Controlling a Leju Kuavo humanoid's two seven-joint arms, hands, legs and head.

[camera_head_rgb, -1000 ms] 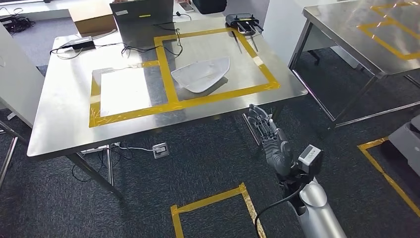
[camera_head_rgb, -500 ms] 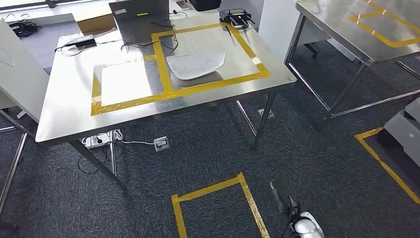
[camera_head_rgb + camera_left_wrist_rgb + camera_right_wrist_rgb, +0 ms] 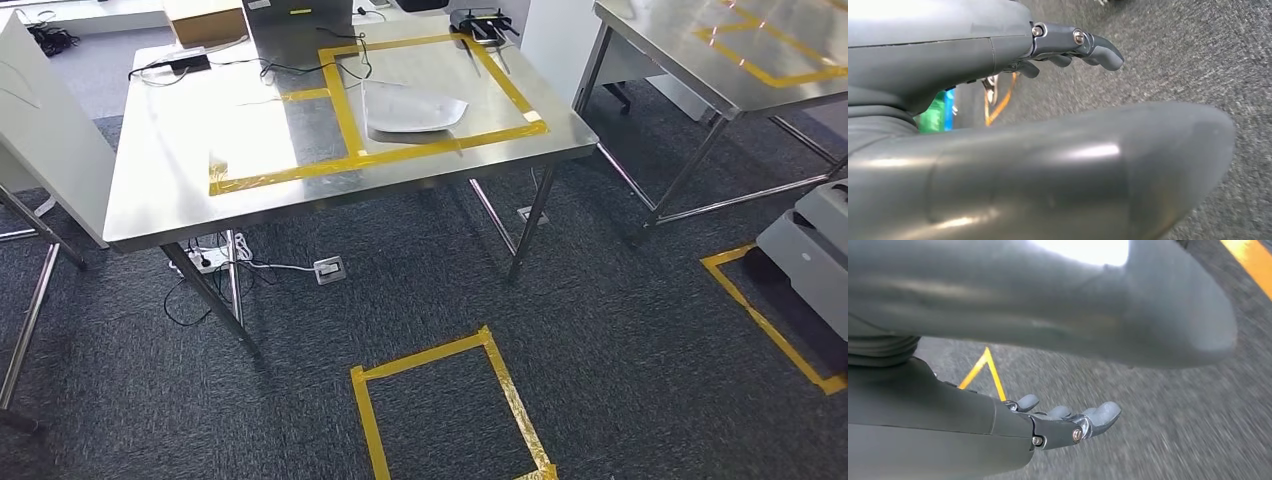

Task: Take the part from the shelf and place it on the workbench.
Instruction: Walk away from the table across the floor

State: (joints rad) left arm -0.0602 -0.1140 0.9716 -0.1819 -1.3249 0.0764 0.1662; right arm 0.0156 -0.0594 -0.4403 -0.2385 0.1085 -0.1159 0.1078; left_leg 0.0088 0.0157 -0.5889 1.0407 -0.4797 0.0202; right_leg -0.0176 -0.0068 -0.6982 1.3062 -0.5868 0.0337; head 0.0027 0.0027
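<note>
Part (image 3: 412,108) — pale grey, flat, curved shell — lying on workbench (image 3: 170,190)

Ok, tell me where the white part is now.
In the head view, the white part lies on the steel workbench, inside the right-hand yellow tape rectangle.

The workbench (image 3: 330,195) and carpet (image 3: 600,330) are viewed from high up, looking forward and down. Each wrist view is taken close behind its hand, low over the same carpet.
</note>
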